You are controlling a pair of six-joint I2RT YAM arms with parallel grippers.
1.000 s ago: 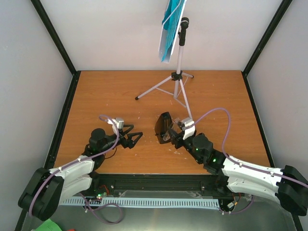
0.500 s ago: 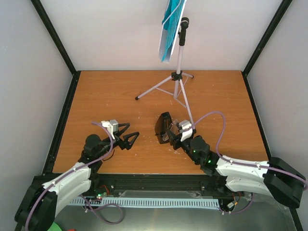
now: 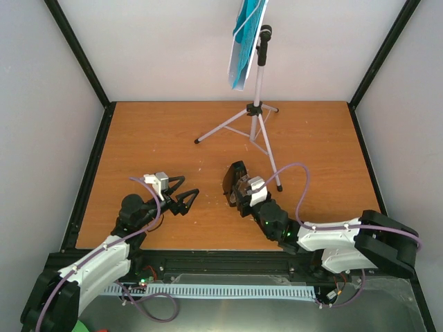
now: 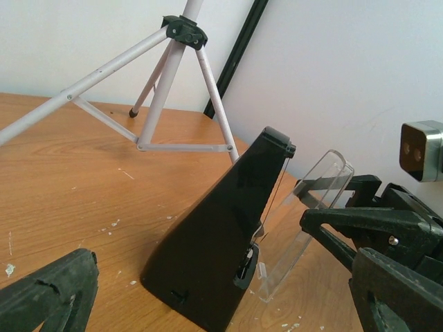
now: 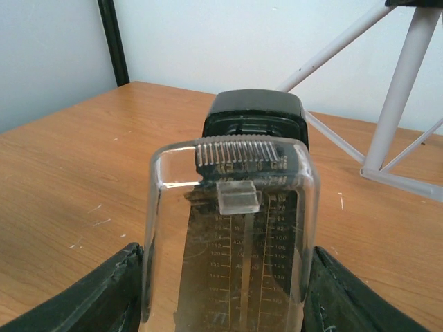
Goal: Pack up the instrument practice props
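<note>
early stage: right claw pinches only the metronome's clear cover, cover not seated. left claw spread, empty. music stand upright on bench, sheet-music pages on it, neither packed.

surface: wood grain, orange-brown, smooth, low sheen, pale flecks. metronome: black plastic, glossy. clear cover: transparent plastic, scuffed, ribbed top edge. music stand: pale grey painted metal tubes, matt; hub black plastic. pages: cyan paper. left hand fingers: matt black, grainy.
</note>
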